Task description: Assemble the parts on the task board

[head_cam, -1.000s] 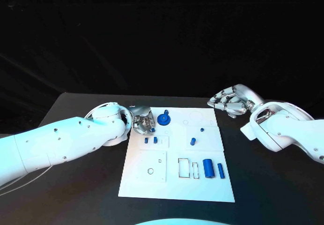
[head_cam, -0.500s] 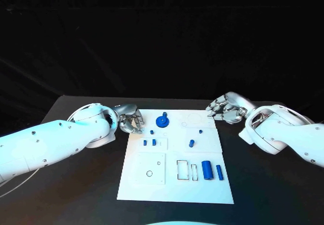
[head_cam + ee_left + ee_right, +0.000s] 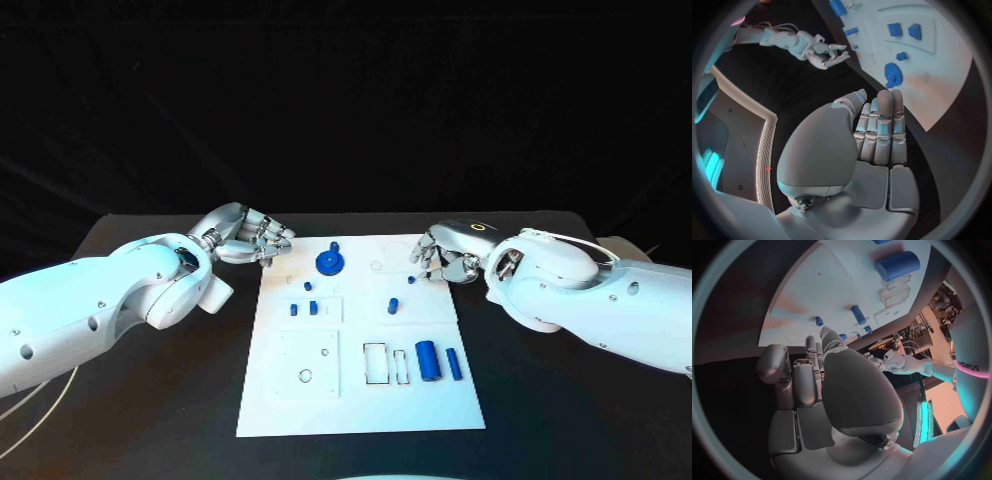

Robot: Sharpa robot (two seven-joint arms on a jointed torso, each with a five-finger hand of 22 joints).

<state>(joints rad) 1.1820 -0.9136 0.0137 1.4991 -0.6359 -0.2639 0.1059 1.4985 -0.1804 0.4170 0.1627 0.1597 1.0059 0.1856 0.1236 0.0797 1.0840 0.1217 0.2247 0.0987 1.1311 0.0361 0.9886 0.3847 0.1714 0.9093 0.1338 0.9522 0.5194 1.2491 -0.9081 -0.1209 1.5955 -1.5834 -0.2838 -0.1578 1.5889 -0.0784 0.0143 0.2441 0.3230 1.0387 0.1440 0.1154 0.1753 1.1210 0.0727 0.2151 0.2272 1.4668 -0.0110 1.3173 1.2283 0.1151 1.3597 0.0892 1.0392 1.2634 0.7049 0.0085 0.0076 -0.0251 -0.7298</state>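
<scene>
A: Where is the task board (image 3: 361, 395) placed?

B: It is laid flat in the middle of the black table (image 3: 577, 400), with its long side running away from the robot.

A: And the parts?

B: A round blue gear (image 3: 330, 262) is seen near the board's far edge, with a short peg standing up from it. Nearer than the gear, two small blue blocks (image 3: 302, 309) are set side by side toward the board's left edge, and a tiny blue piece (image 3: 306, 286) is seen between them and the gear. A short blue pin (image 3: 391, 305) is found near the board's middle. A thick blue cylinder (image 3: 426, 361) and a thin blue bar (image 3: 453, 364) are laid just beside each other by the board's right edge, next to two outlined slots.

A: How is the left hand (image 3: 247, 236) held?

B: It is kept off the board's far-left corner. In the left wrist view its fingers (image 3: 879, 130) are stretched out close together, and nothing is gripped.

A: The right hand (image 3: 444, 252)?

B: It is positioned at the board's far-right corner, over the edge. Its fingers (image 3: 807, 375) are curled and bunched narrowly, and nothing is held. Contact with the board cannot be told.
</scene>
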